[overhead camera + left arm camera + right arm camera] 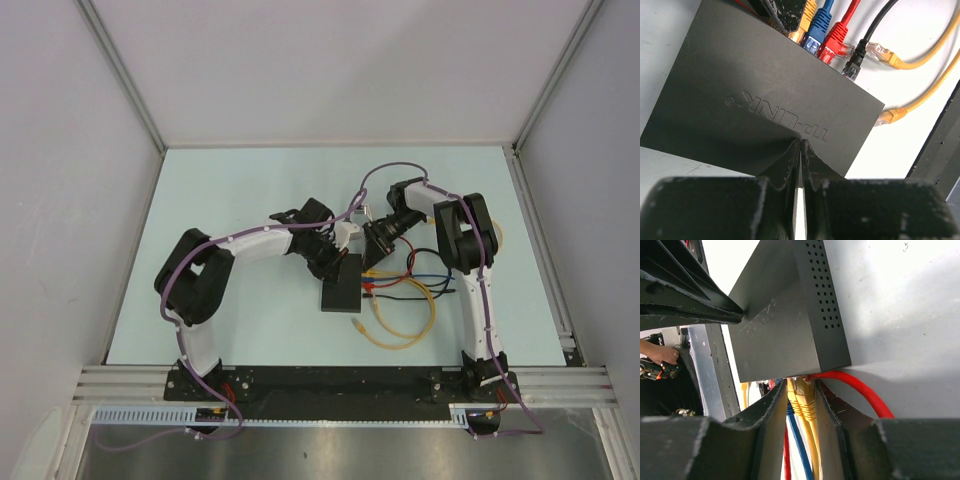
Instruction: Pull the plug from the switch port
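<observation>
The switch (342, 288) is a flat matte-black box in the middle of the table. It also shows in the left wrist view (755, 95) and the right wrist view (785, 330). Yellow (807, 20), blue (817, 30), red (837, 37) and black (855, 62) plugs sit in its sockets. My left gripper (801, 142) is shut, its tips resting on the switch's top (337, 262). My right gripper (801, 387) is at the socket edge (372, 252), its jaws closing on the yellow plug (807, 405), which is still in its port.
Two loose yellow plugs (887, 55) (890, 116) lie on the table beside the switch. Red (860, 390) and blue (797, 435) cables run past my right fingers. A yellow cable loop (410, 325) and dark cables lie right of the switch, near the right arm.
</observation>
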